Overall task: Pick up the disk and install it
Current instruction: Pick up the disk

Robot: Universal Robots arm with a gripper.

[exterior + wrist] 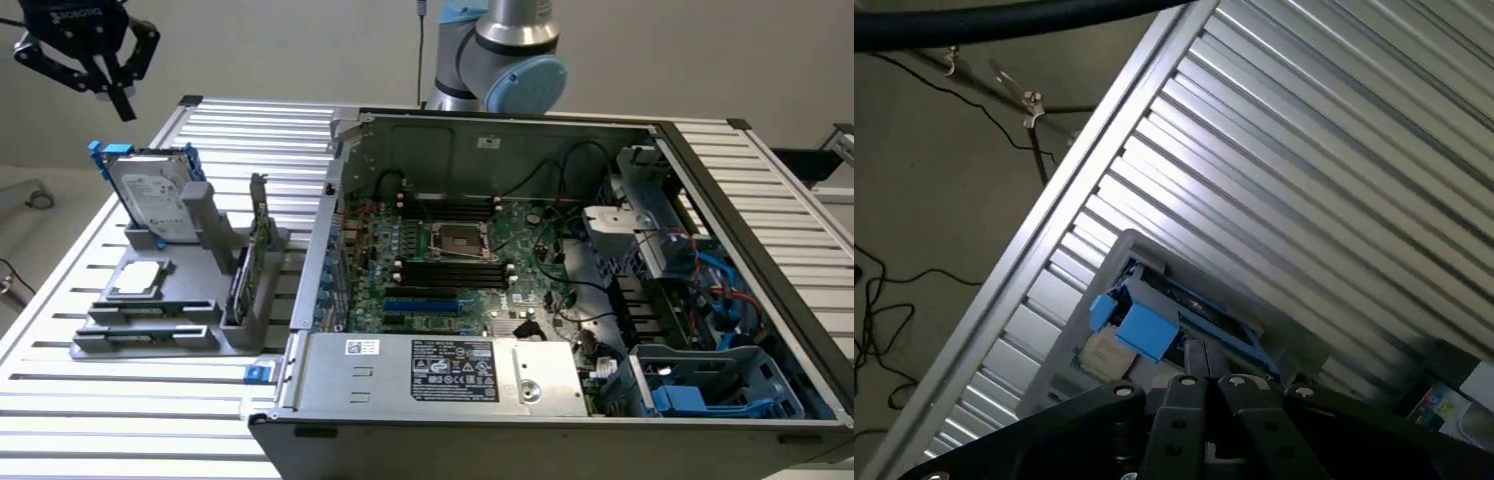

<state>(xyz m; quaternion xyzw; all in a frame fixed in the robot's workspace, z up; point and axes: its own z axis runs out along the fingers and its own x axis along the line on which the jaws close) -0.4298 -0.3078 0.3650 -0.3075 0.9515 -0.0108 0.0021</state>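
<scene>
The disk (154, 190), a silver hard drive with a white label and blue side rails, stands upright on its edge in a grey holder (174, 300) at the exterior view's left. My gripper (120, 100) hangs in the air above it, toward the table's far corner, shut and holding nothing. From the wrist view I look down on the disk's top edge (1154, 320) with its blue rail, and the two black fingers (1189, 385) meet just in front of the camera.
An open computer case (801, 330) fills the middle and the exterior view's right of the slatted aluminium table (80, 400); its blue drive bay (707, 385) sits at the near right corner. The grey holder also carries a small silver chip (140, 280) and a green card (254, 260).
</scene>
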